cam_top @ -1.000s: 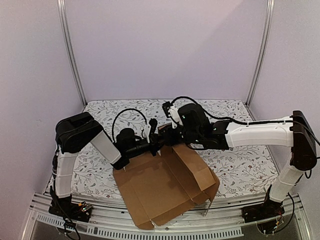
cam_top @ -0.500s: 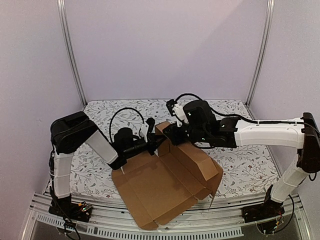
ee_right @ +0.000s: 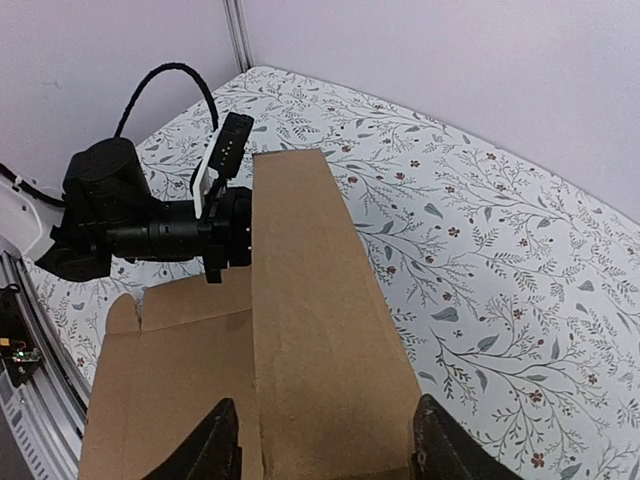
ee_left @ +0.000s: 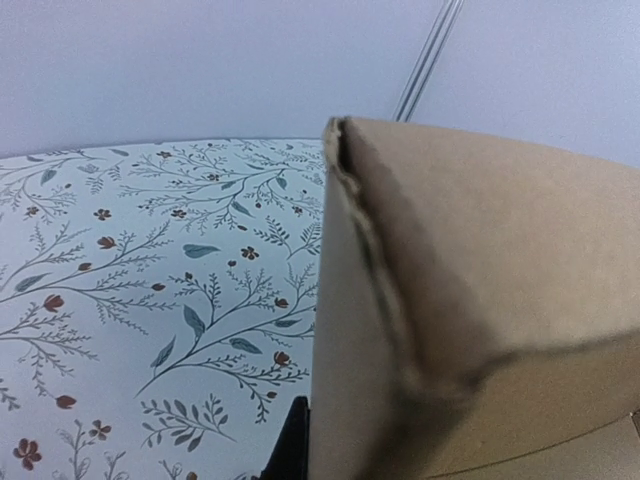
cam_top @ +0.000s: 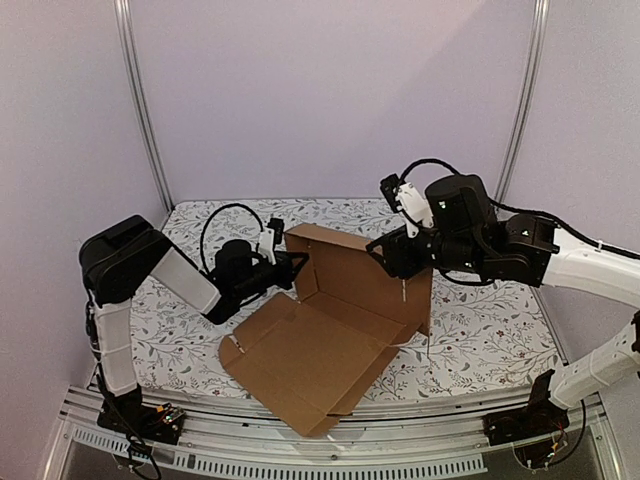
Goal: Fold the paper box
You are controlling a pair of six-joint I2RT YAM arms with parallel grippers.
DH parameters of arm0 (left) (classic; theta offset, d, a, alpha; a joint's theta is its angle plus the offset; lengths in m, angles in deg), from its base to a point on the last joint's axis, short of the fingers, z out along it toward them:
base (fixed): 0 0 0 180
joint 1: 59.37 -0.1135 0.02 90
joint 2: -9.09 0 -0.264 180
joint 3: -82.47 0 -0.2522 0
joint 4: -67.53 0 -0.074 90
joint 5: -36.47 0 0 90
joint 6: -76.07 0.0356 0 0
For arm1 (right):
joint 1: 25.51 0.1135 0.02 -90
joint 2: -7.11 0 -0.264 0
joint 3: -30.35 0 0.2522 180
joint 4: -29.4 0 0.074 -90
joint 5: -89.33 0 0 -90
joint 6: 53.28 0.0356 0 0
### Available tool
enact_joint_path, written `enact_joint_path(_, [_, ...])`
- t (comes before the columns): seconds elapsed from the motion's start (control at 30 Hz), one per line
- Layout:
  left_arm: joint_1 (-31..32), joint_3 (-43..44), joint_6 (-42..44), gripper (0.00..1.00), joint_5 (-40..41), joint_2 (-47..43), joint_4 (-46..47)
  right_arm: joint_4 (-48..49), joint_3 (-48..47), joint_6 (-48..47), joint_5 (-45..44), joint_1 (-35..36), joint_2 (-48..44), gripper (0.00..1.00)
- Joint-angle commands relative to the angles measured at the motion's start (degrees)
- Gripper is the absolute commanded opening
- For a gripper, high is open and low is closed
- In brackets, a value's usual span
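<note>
The right claw (ee_right: 328, 420) is released: its fingers (ee_right: 222, 445) stand wide apart, one to each side of the raised rear panel (cam_top: 365, 285) of the paper box (cam_top: 300, 370), and the wrist view shows no clench on the board. The left claw (cam_top: 284, 266) sits at the panel's left end, hard by the corner. Its state cannot be told, since the right half of its own camera's view is filled by that cardboard corner with only a dark sliver showing below it. Change over the last second: the panel was leaning low over the base, the right arm was reached across to mid-table, and both claws were bunched at the fold. Now the right arm has swung back toward its own side and higher, and the left has drawn off leftward. The panel stands close to upright along the back of the base. The sheet has also turned and slid. The base now lies flat on the table (cam_top: 480, 340) near the centre, its near corner hanging past the front edge. Reading: the first wall crease looks to have been worked through, so the task is under way but early. The remaining flaps at the near side still lie flat and nothing is tucked or locked. The wall probably owes its stance to the claws flanking it. Corrugated board tends to spring back, so it may sag if both withdraw before a side flap is folded in to brace it.
</note>
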Motion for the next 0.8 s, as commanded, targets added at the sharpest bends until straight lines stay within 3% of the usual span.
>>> enact_joint_path(0.0, [-0.4,-0.6,-1.0,0.00,4.2,-5.4,-6.7,-7.4,-1.3,-2.0,-5.1,-0.1,-4.1,0.73])
enact_joint_path(0.03, [-0.3,-1.2,-0.6,0.00,5.1,-6.2,-7.5,-8.3,-1.3,-2.1,-5.3,-0.2,-5.0,0.90])
enact_joint_path(0.07, [-0.3,-1.9,-0.3,0.00,6.4,-7.2,-7.8,-9.3,-1.5,-2.2,-5.5,-0.2,-5.5,0.98])
enact_joint_path(0.27, [0.7,-4.5,2.3,0.00,14.2,-12.5,-13.0,-13.6,-1.8,-1.1,-7.8,-0.6,-9.5,0.99])
enact_joint_path(0.53, [5.1,-4.8,6.3,0.00,27.5,-19.1,-23.2,-14.5,-3.3,-1.3,-4.5,-0.7,-13.3,0.99])
enact_joint_path(0.63, [6.2,-4.6,5.6,0.00,30.4,-21.0,-26.5,-14.4,-4.0,-1.2,-2.8,-0.7,-13.5,0.81])
enact_joint_path(0.77, [7.1,-4.0,3.5,0.00,32.6,-23.0,-31.6,-13.3,-3.7,-0.4,-4.1,-0.8,-12.8,0.23])
